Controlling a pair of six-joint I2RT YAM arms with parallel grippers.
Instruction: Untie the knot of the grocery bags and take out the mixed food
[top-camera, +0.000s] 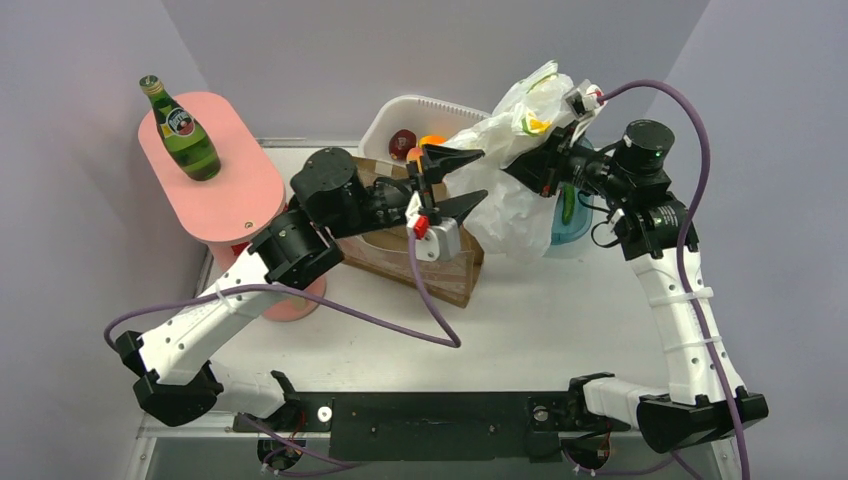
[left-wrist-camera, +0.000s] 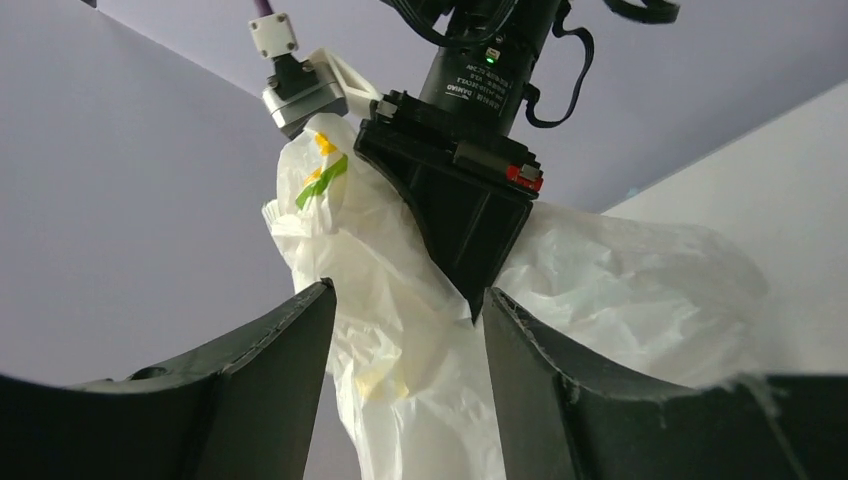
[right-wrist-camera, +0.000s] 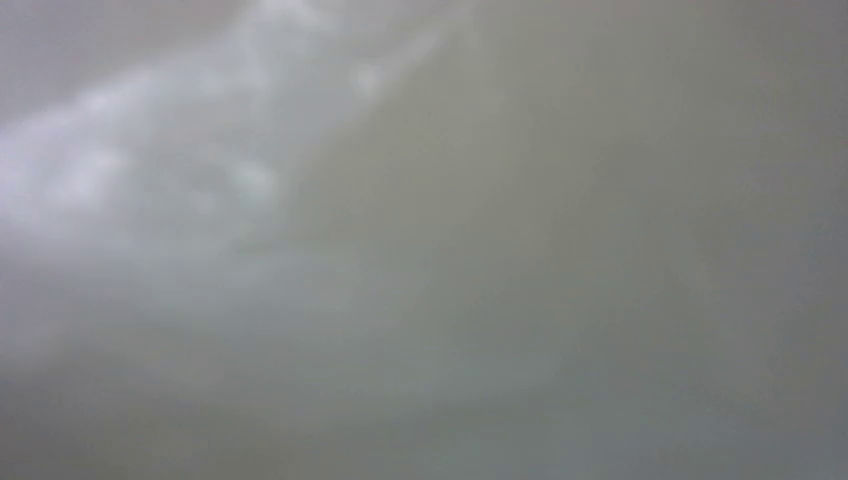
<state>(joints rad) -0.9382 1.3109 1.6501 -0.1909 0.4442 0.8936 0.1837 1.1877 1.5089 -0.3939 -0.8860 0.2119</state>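
Left gripper (top-camera: 484, 173) is released, with its two black fingers (left-wrist-camera: 270, 390) spread wide and level above the table; nothing lies between them, and the tips stand just beside the near face of the thin crinkly translucent white plastic grocery bag (top-camera: 510, 210). Right gripper (left-wrist-camera: 470, 300) is clenched, its black jaws brought together to a single point with the bag's film pinched there, so it is grasping the bag near the top. The bag hangs raised from this grip, its body draping down on both sides of the jaws, and its upper folds carry small yellow and green marks. The right wrist view is filled by blurred white-grey film and shows no detail. Below and behind the hanging bag a round blue bowl (top-camera: 578, 232) sits at the far right of the white table (top-camera: 540, 320), with a long green cucumber (top-camera: 568, 205) standing tilted in it. A stiff brown paper bag (top-camera: 450, 272) lies under the left forearm, near the table's middle. A white plastic tub (top-camera: 385, 118) at the far edge holds a dark red rounded item (top-camera: 403, 143). Well apart to the left, a green labelled glass bottle (top-camera: 185, 130) stands upright on a round pink stand (top-camera: 225, 195).
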